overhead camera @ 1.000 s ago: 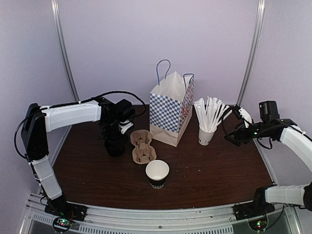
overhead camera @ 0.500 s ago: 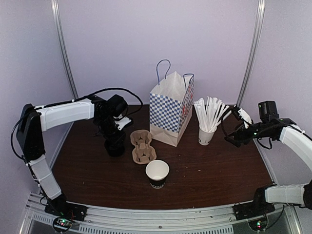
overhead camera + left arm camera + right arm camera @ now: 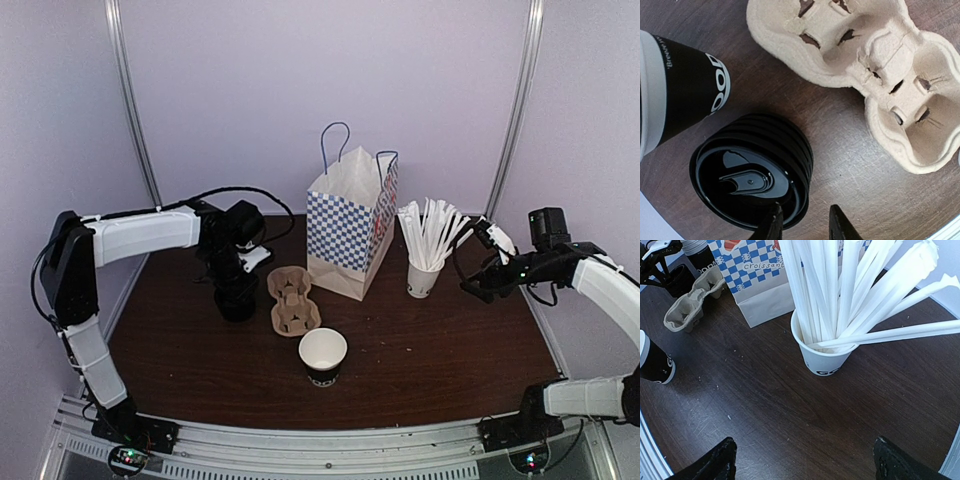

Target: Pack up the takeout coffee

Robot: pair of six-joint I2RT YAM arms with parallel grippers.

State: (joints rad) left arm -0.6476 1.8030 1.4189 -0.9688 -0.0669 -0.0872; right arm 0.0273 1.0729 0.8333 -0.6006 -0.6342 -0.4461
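Observation:
The takeout coffee's cup (image 3: 322, 357), black with pale print, stands at the front middle with its top open and its white inside showing; it also shows in the right wrist view (image 3: 655, 362). A stack of black plastic lids (image 3: 237, 298) (image 3: 752, 175) sits left of the pulp carrier (image 3: 293, 298). My left gripper (image 3: 238, 275) (image 3: 805, 225) hangs over the stack, open. One finger is inside the top lid's rim and the other is outside, with a gap to the rim. My right gripper (image 3: 472, 285) (image 3: 802, 460) is wide open and empty, above bare table right of the stick cup.
The checkered paper bag (image 3: 350, 225) (image 3: 760, 275) stands upright at the back middle. A white cup of white sticks (image 3: 424, 278) (image 3: 822, 355) is to its right. Another black cup (image 3: 685, 95) stands close beside the lids. The carrier (image 3: 875, 75) has empty wells.
My left gripper's jaws have narrowed around the top lid's rim, and its wrist shifted slightly over the stack. The right arm has stayed put.

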